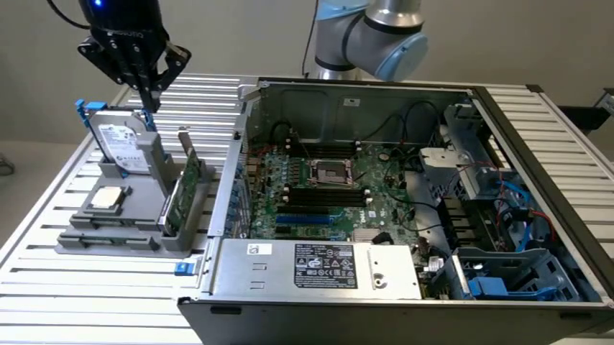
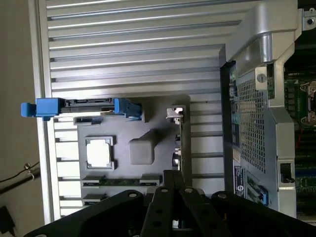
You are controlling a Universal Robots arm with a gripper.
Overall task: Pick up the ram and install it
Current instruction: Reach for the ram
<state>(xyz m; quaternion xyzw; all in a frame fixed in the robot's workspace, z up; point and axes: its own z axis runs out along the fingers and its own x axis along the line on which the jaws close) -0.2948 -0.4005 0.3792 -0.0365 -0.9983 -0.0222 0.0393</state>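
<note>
Closed hand (image 2: 173,182) hangs over gray holder (image 2: 148,118), ram (image 2: 121,181) (green strip) well below.

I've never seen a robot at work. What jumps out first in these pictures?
The big open computer case in the middle of the exterior view, its green motherboard laid bare. At that view's upper left the black gripper, shut, hangs over a grey holder with a silver-labelled hard drive standing in it.
</note>
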